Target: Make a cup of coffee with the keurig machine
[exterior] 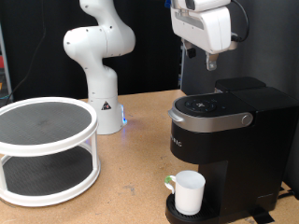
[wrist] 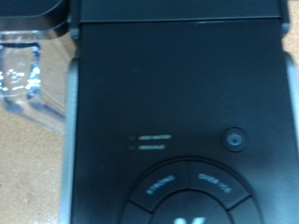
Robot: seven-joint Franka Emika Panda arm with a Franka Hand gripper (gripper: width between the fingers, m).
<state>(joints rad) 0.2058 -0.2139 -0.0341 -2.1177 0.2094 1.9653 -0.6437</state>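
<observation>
In the exterior view the cup (exterior: 189, 192) already stands on the drip tray of the keurig machine (exterior: 217, 140), whose lid looks closed, at the exterior view's right; the gripper (exterior: 211, 63) hangs above the machine's top, touching nothing and holding nothing, and I cannot tell how far apart its fingers are. Only part of white lettering shows on the machine's front, too cut off to read. In the wrist view the machine's black top fills the picture with its round power button (wrist: 234, 140) and arched brew buttons (wrist: 187, 187) unlit, so brewing seems not yet started; the tiny labels are too blurred to read, and no fingers show.
</observation>
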